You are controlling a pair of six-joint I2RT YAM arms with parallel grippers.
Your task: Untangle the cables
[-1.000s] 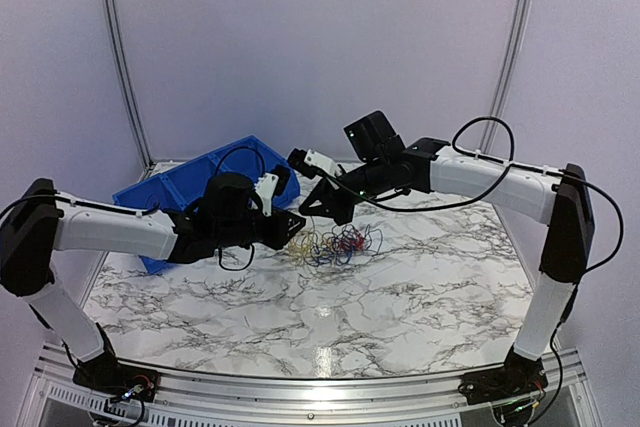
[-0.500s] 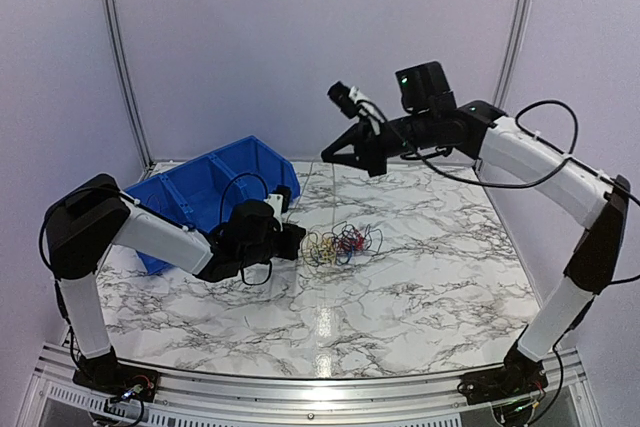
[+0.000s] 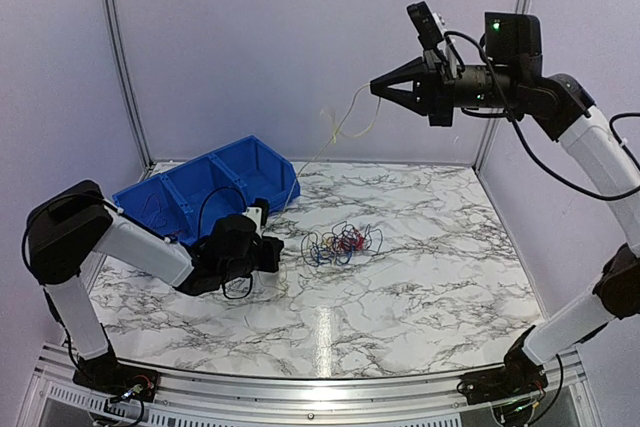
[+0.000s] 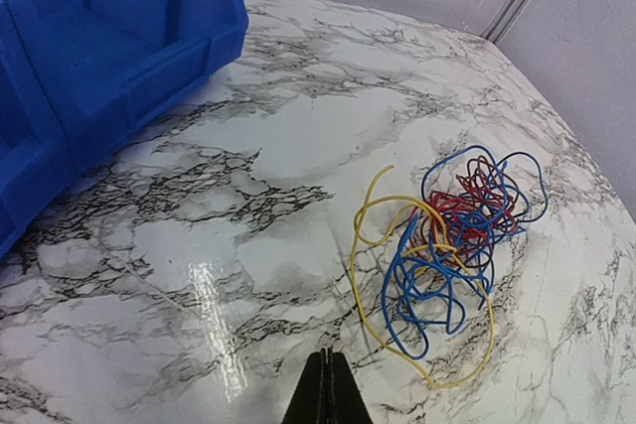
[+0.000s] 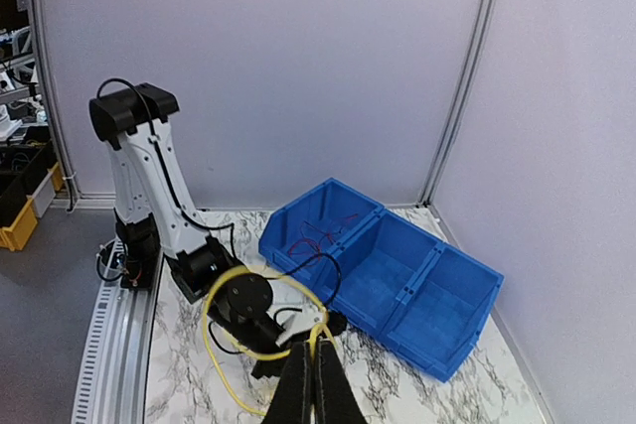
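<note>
**Figure. One strand drawn out of the tangle between two arms.** The right pincer [image 3: 375, 87] is raised well above the counter [image 3: 420, 287]. Its jaws are closed on a yellow cable [image 3: 322, 142], and the right wrist view shows the strand looping out from between the pressed fingertips. The height probably serves to pull this one strand along its length until it slides free of the others.

The left pincer [image 3: 277, 250] sits low, just beside the bundle [image 3: 340, 244], with its jaws pressed fully together. The yellow cable slants down toward it, which suggests it acts as an anchor. Its own wrist view shows nothing between the tips, so whether it pinches the strand's lower end cannot be told.

The bundle is a loose knot of blue, red and yellow wires lying on the marble-patterned counter, well apart from the raised pincer (at least one other yellow strand is looped through it).

A blue bin [image 3: 200, 187] with several compartments stands at the far left, probably to receive the sorted colours. A few reddish strands [image 5: 316, 237] appear to lie in one end compartment.

No brand, label or legible writing shows on the bin, counter or arms. A small green lamp glows on the right wrist.
</note>
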